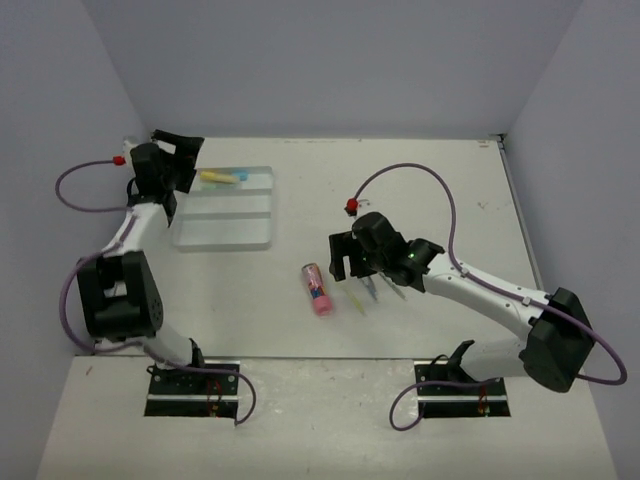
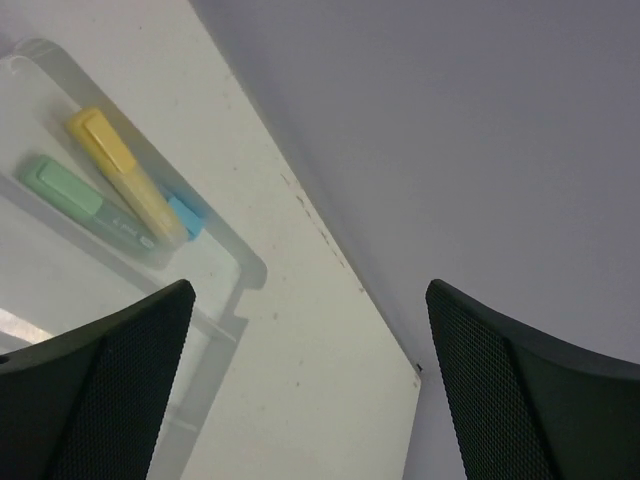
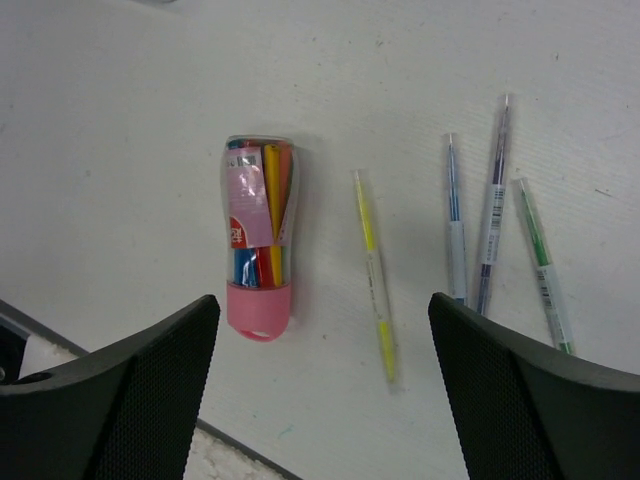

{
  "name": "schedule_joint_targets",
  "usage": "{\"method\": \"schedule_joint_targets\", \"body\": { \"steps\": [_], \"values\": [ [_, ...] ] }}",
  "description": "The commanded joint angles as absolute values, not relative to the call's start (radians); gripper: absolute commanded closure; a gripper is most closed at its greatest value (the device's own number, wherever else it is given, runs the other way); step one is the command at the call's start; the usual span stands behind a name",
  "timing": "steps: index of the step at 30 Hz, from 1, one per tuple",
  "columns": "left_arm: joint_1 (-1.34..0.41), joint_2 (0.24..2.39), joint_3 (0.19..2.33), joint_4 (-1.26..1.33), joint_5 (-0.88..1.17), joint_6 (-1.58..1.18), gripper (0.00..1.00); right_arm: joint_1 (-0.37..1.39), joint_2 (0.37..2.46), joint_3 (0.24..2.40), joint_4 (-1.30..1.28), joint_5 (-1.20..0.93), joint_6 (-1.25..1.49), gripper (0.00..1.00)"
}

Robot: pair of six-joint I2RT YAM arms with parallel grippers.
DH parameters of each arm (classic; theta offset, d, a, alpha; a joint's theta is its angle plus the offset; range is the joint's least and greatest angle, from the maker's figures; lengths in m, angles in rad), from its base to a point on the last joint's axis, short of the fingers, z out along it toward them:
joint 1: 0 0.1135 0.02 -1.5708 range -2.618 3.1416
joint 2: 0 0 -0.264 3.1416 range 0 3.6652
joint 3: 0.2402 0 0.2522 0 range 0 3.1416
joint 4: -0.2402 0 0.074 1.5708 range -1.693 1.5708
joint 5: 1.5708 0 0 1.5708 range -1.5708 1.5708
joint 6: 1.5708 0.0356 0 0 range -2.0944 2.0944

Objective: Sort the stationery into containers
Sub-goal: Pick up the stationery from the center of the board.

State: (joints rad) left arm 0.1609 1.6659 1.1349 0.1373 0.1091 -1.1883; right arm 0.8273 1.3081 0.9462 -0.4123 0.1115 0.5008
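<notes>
Your left gripper (image 2: pixel 308 290) hangs open and empty over the far-left corner of the tray (image 1: pixel 225 232). In the tray's far compartment the blue marker (image 2: pixel 186 216) is mostly hidden under the yellow highlighter (image 2: pixel 125 170). Right of the tray, the pink pack (image 3: pixel 258 240) may roll if nudged, and farther right your open, empty right gripper (image 3: pixel 323 300) could pinch two of the crowded slim pens (image 3: pixel 492 205).

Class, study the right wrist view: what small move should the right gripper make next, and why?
Probably lower the right gripper onto the yellow pen. Its jaws are open and empty. The pen lies loose on the table, nearly centred between them, apart from the pink case and the other pens. The tray already holds three highlighters.
</notes>
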Motion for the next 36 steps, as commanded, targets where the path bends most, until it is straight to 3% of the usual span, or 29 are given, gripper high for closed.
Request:
{"method": "schedule_joint_targets", "body": {
  "steps": [1,7,13,19,21,22,23,25,26,31,36],
  "values": [
    [0.130,1.256,0.854,0.162,0.134,-1.057,0.00,0.875,1.420,1.054,-0.456,0.097,0.508,0.18],
    [0.028,0.916,0.652,0.067,0.140,-0.867,0.00,0.924,1.582,1.154,-0.543,0.150,0.525,0.24],
    [-0.044,0.802,0.600,-0.135,0.187,-0.689,0.00,0.992,1.741,1.196,-0.571,0.172,0.572,0.26],
    [-0.052,0.720,0.537,-0.233,0.227,-0.628,0.00,1.013,1.837,1.186,-0.523,0.170,0.593,0.43],
    [-0.052,0.712,0.512,-0.233,0.275,-0.635,0.00,1.020,1.844,1.178,-0.495,0.164,0.586,0.55],
    [-0.052,0.715,0.505,-0.233,0.296,-0.636,0.00,1.021,1.841,1.175,-0.486,0.157,0.578,0.65],
    [-0.052,0.718,0.499,-0.233,0.314,-0.639,0.00,1.022,1.837,1.174,-0.475,0.156,0.563,0.66],
    [-0.052,0.724,0.471,-0.202,0.425,-0.657,0.00,1.024,1.791,1.141,-0.411,0.108,0.524,0.92],
    [-0.052,0.725,0.457,-0.179,0.481,-0.668,0.00,1.023,1.765,1.120,-0.374,0.089,0.513,0.99],
    [-0.072,0.721,0.342,0.170,0.852,-0.816,0.00,1.025,1.435,0.890,-0.020,-0.076,0.477,1.00],
    [-0.147,0.685,0.286,0.462,0.949,-0.962,0.00,1.022,1.268,0.770,0.262,-0.258,0.496,1.00]
  ]
}}
